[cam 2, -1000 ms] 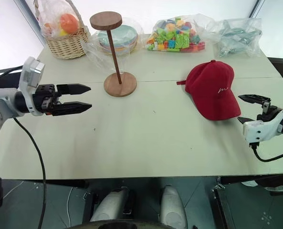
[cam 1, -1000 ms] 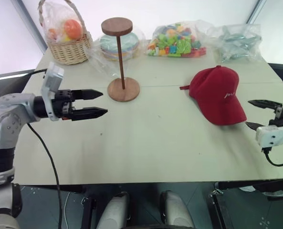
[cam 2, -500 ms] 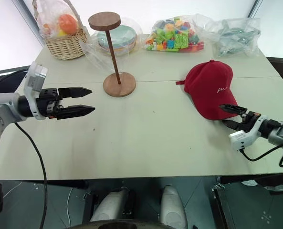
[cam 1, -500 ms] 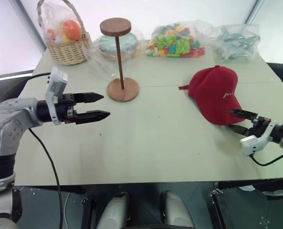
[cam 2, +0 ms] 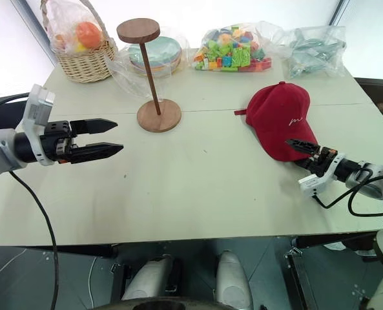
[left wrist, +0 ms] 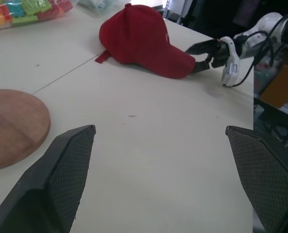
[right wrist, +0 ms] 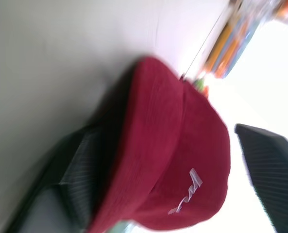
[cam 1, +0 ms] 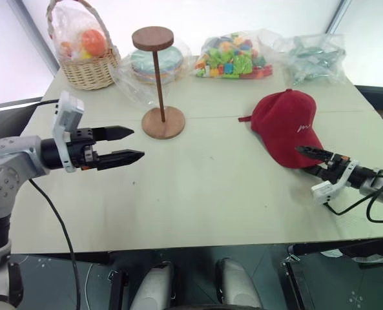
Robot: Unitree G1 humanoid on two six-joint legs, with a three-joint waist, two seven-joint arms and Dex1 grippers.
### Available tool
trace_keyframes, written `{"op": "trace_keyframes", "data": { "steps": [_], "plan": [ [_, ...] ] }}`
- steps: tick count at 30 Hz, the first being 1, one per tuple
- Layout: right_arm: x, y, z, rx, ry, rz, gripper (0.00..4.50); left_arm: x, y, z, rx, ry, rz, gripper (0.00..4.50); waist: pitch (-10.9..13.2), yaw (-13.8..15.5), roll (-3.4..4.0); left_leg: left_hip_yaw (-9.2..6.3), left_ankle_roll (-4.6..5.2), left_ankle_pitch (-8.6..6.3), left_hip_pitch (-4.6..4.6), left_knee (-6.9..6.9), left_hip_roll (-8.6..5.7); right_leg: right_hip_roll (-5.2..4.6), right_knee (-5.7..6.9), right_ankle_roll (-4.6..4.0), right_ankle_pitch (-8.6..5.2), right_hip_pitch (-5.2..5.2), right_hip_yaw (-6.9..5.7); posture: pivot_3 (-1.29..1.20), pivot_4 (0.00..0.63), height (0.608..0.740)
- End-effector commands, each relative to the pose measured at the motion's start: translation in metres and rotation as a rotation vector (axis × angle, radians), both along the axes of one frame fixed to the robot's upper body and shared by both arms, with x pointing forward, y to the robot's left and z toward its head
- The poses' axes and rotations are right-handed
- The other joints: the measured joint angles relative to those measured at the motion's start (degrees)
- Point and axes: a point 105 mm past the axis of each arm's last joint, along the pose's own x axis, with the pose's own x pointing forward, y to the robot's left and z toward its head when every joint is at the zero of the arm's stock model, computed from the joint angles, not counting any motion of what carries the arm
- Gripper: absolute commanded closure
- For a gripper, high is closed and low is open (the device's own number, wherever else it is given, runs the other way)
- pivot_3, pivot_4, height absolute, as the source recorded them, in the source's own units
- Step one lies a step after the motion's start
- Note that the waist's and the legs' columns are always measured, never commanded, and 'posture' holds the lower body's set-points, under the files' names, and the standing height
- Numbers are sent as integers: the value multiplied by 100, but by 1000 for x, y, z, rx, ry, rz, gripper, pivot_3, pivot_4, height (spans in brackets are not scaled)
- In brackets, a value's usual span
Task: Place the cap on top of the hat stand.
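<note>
The dark red cap [cam 1: 287, 126] lies on the right side of the table, brim toward the front edge. My right gripper [cam 1: 304, 160] is at the brim's tip, open, one finger above the brim and one below; in the right wrist view the brim [right wrist: 177, 160] sits between the fingers [right wrist: 270, 160]. The brown wooden hat stand [cam 1: 156, 84] stands upright at centre left with a bare disc top. My left gripper [cam 1: 138, 143] hovers open and empty over the table, left of the stand's base, pointing toward the cap [left wrist: 139, 39].
Along the far edge stand a wicker basket [cam 1: 88, 64] with fruit, a bag of plates [cam 1: 154, 64] behind the stand, a bag of coloured blocks [cam 1: 233, 57] and a bag of grey items [cam 1: 314, 55]. The pale table [cam 1: 204, 194] is bare between the grippers.
My right gripper has come down and in from the table's right edge to the cap's brim, rolling so its fingers straddle it, and the gap has stayed wide. The left gripper stayed in place.
</note>
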Motion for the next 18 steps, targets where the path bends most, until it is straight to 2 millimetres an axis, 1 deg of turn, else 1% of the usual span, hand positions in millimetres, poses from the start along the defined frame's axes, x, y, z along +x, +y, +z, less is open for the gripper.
{"op": "trace_keyframes", "data": {
  "steps": [1, 4, 5, 9, 12, 13, 14, 15, 16, 18],
  "plan": [
    [1, 8, -12, -13, -3, 35, 2436, -2, 3, 14, 6, -59, 6, 0, -18, -17, -30, -1, -1, 0, 1, -2, 1, 1, 0, 0, 0, 0, 0, 0, 150, 740],
    [5, 12, -12, -7, -29, 37, 3909, -1, 4, 15, 9, -63, 11, 0, -38, -30, -65, -2, -4, 2, 3, -4, 5, 5, -1, -1, 0, 2, 0, 0, 150, 740],
    [7, 12, -12, -3, -40, 32, 4489, -1, 5, 16, 10, -64, 13, 0, -42, -36, -72, -2, -4, 2, 4, -4, 6, 6, -2, -1, 0, 2, 0, 0, 150, 740],
    [12, 13, -8, 30, -73, 5, 4489, 0, 10, 19, 21, -73, 32, 0, -46, -51, -80, -2, -7, 3, 9, -4, 14, 14, -5, -4, 2, 9, 0, 0, 150, 740],
    [17, 12, 3, 81, -113, -36, 4489, 1, 15, 22, 27, -80, 48, 0, -46, -66, -81, -2, -7, 4, 12, -4, 18, 19, -9, -8, 4, 14, 1, 0, 150, 740],
    [21, 11, 11, 106, -132, -60, 4489, 1, 18, 24, 31, -84, 54, 0, -45, -77, -81, -2, -7, 4, 12, -4, 19, 20, -9, -8, 4, 14, 1, 0, 150, 740],
    [24, 10, 20, 133, -159, -79, 4489, 1, 21, 26, 35, -89, 62, 0, -44, -90, -80, -2, -8, 4, 12, -4, 19, 21, -9, -8, 4, 14, 2, 0, 150, 740],
    [28, 9, 35, 164, -200, -99, 4489, 1, 24, 29, 37, -95, 69, 0, -41, -105, -74, -1, -8, 4, 12, -5, 19, 21, -8, -8, 4, 13, 3, 0, 150, 740],
    [33, 8, 55, 201, -257, -116, 4489, 2, 28, 33, 37, -100, 76, 0, -35, -112, -65, 0, -8, 4, 12, -7, 19, 20, -7, -8, 4, 10, 5, 0, 150, 740],
    [38, 14, 109, 291, -404, -111, 4489, 2, 36, 43, 36, -114, 83, 0, -16, -122, -36, 3, -7, 4, 3, -9, 19, 20, -5, -8, 4, -3, 8, 0, 150, 740]
  ]
}}
